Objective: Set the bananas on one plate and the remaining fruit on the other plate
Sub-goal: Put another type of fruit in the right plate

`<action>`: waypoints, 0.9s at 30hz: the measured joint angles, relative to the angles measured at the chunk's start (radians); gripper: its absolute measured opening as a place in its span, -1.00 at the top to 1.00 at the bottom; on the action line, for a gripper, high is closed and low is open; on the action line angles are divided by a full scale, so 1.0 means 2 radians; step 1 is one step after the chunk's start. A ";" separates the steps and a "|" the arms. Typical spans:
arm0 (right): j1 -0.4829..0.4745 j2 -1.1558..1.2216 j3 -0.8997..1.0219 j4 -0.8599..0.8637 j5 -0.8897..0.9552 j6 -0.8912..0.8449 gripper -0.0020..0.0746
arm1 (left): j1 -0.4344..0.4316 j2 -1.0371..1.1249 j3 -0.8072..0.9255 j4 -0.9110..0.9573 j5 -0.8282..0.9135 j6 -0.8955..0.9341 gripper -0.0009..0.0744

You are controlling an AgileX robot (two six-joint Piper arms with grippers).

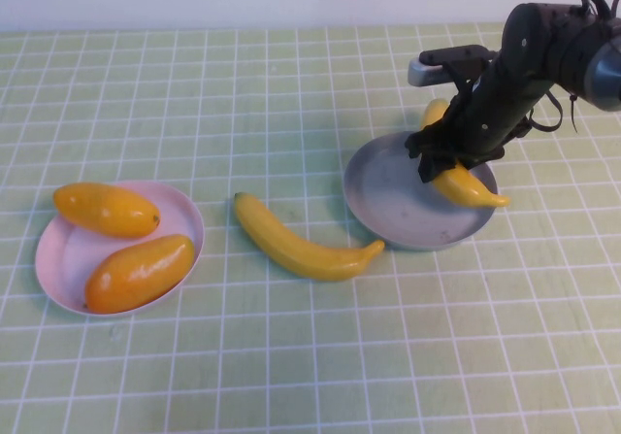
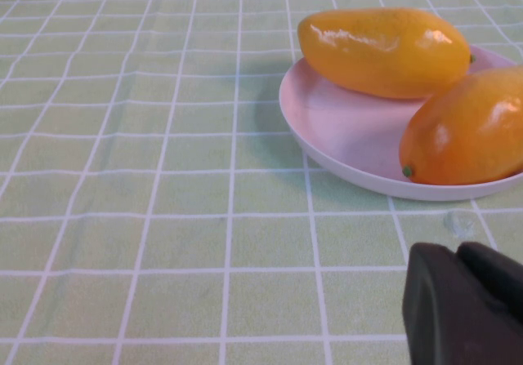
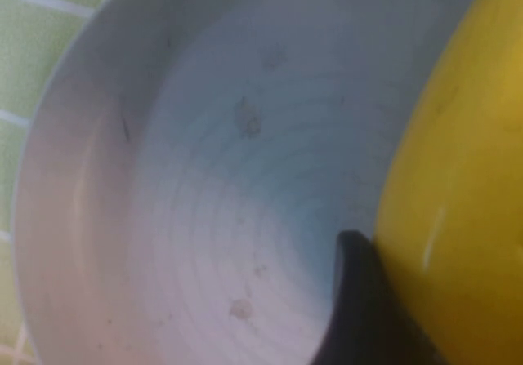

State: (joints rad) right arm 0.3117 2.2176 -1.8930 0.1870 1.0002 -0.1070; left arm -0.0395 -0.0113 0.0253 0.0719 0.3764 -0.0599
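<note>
1. The right gripper (image 1: 448, 159) is low over the grey-blue plate (image 1: 388, 201), clamped on a banana (image 1: 466, 183). In the right wrist view one dark finger (image 3: 359, 300) presses against the yellow skin of the banana (image 3: 458, 177), with the bowl of the plate (image 3: 204, 177) directly below.
2. That banana lies across the far-right side of the plate, one end poking out behind the gripper and the yellow tip reaching past the rim on the near-right. Whether it already rests on the plate or hangs just above it, I cannot tell.
3. The second banana (image 1: 303, 243) lies on the cloth (image 1: 291, 356), left of the right gripper and nearer the camera, its tip just beside the plate rim but not on the plate.
4. Both mangoes (image 1: 107, 210) (image 1: 139, 273) sit in the pink plate (image 1: 184, 211), well apart from the right gripper, far to its left. The left wrist view shows the mangoes (image 2: 384, 51) (image 2: 470, 132) side by side in the pink plate (image 2: 343, 136).
5. The left gripper (image 2: 462, 304) shows only as a dark edge in its own wrist view, low over the cloth near the pink plate; it is closed.
6. Judged from this: the mango half looks finished. The banana half is about midway, with one banana still to be let go and the other still to be fetched from the cloth.
</note>
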 joint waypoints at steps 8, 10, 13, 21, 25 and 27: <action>0.001 0.004 -0.012 0.000 0.021 0.005 -0.20 | 0.000 0.000 0.000 0.000 0.000 0.000 0.97; 0.002 0.005 -0.024 -0.004 0.035 0.010 -0.22 | 0.000 0.000 0.000 0.000 0.000 0.000 0.97; 0.002 0.005 -0.056 -0.009 0.071 0.020 -0.23 | 0.000 0.000 0.000 0.000 0.000 0.000 0.97; 0.021 0.005 -0.159 0.047 0.112 -0.048 -0.23 | 0.000 0.000 0.000 0.000 0.000 0.000 0.97; 0.067 0.005 -0.167 0.077 0.115 -0.116 -0.23 | 0.000 0.000 0.000 0.000 0.000 0.000 0.97; 0.097 0.005 -0.167 0.075 0.116 -0.134 -0.23 | 0.000 0.000 0.000 0.000 0.000 0.000 0.97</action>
State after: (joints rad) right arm 0.5066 2.2275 -2.2274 0.3371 1.2321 -0.3756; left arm -0.0395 -0.0113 0.0253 0.0719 0.3764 -0.0599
